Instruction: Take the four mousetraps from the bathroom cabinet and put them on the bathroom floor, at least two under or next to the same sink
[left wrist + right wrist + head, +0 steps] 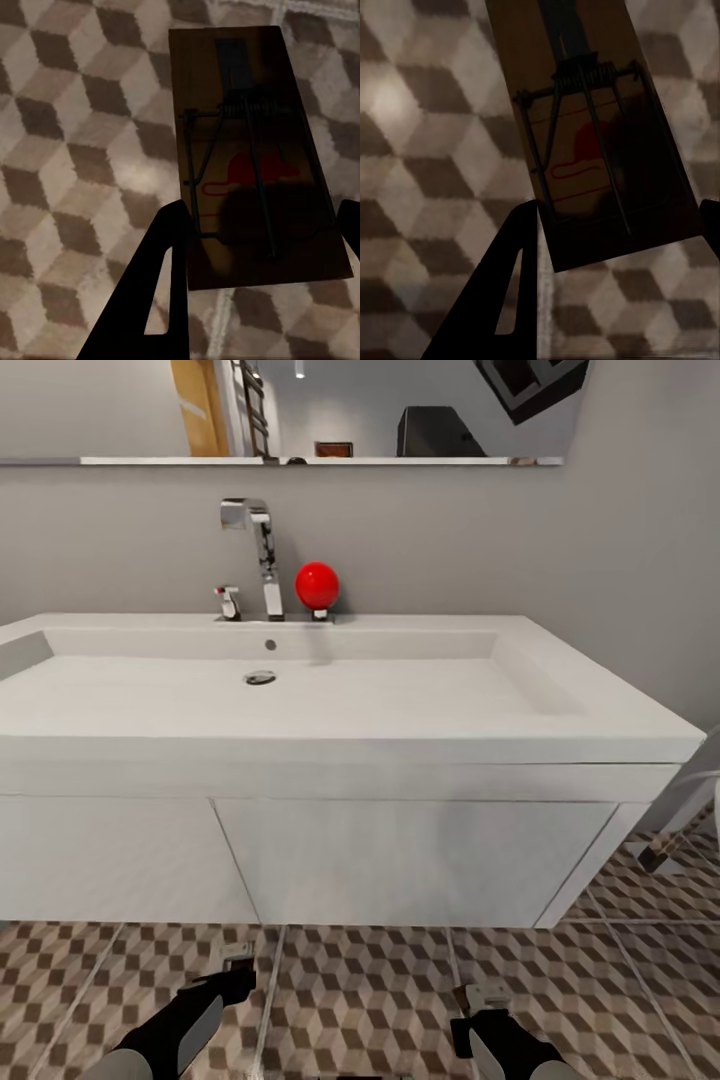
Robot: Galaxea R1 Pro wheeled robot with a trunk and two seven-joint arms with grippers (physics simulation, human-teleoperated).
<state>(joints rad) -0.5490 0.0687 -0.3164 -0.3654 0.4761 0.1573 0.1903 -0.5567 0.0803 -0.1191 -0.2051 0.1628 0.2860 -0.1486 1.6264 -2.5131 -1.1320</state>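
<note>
A mousetrap (247, 150), a dark-brown board with a wire spring and a red mouse print, lies between the fingers of my left gripper (259, 225), which is shut on its near end. My right gripper (616, 225) is shut on a second mousetrap (585, 112) in the same way. In the head view, the left gripper (235, 978) and right gripper (478, 1005) hang low over the cube-pattern bathroom floor (380, 990), just in front of the white vanity (400, 850). Above it sits the long white sink (420, 705). The cabinet is in view.
A chrome tap (262, 550) and a red ball (317, 586) stand at the back of the sink. A mirror with a narrow shelf (300, 460) hangs on the grey wall. A white fixture (700, 790) stands at the right edge. Tiled floor runs along the vanity's front.
</note>
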